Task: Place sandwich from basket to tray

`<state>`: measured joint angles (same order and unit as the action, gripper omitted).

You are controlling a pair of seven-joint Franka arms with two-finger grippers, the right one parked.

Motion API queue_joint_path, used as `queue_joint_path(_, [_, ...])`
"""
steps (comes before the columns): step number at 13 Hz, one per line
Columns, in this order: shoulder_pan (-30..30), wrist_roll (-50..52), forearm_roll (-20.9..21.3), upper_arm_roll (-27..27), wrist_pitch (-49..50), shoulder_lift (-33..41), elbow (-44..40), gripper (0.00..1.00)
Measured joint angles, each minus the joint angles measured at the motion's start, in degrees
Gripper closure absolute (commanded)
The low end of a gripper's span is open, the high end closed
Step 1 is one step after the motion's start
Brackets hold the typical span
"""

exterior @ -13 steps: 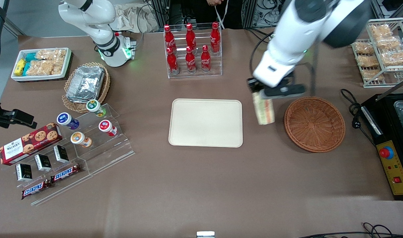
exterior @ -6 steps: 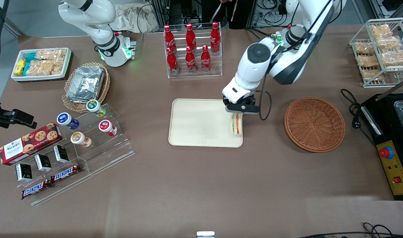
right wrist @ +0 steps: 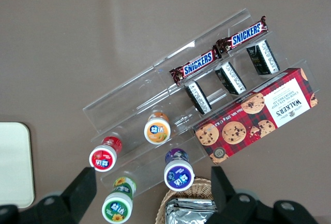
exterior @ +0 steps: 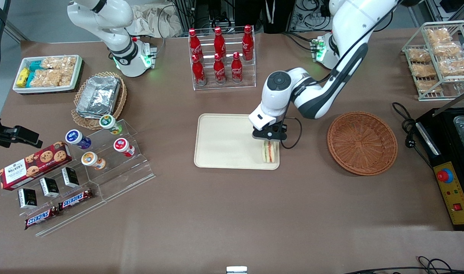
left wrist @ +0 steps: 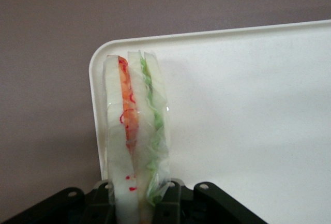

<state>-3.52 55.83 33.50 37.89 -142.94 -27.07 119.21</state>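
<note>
Cream tray [exterior: 224,140] corner, frame centre: tool [exterior: 269,141] clenched on sandwich [exterior: 269,152], standing on edge over it, close to rim. Lower till seated, then release, or it tips off.

Brown table [exterior: 232,213] under even overhead light, pale grey floor [exterior: 38,21] and tangled cables [exterior: 308,15] at its edge.

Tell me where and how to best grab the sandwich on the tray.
Grip the sandwich across its two flat bread faces, coming down from above, much as the gripper holds it now. It stands on edge at the tray corner nearest the basket, filling layers facing up, so the broad sides suit the fingers.
</note>
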Motion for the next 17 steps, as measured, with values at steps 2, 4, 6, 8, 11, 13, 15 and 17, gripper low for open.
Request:
queue_joint_path(2, [-0.14,4.26,5.17,-0.01,-0.39,-2.72,-0.72,0.0])
queue_joint_path(4, [-0.19,5.7,6.77,-0.01,-0.41,-3.7,-1.38,0.0])
queue_joint_path(6, [-0.19,5.91,6.96,-0.01,-0.41,-3.68,-1.77,0.0])
queue_joint_path(8, [-0.1,6.29,6.95,-0.01,-0.16,-3.27,-2.62,0.0])
queue_joint_path(11, [0.14,6.89,0.38,0.01,5.0,0.83,-6.95,0.0])
queue_joint_path(13, [0.3,6.71,-7.4,-0.04,12.67,5.9,-12.95,0.0])
queue_joint_path(15, [1.53,7.71,-14.28,-0.3,21.58,11.27,-19.27,0.0])
queue_joint_path(17, [6.23,6.55,-20.36,-0.54,27.44,16.78,-22.36,0.0])
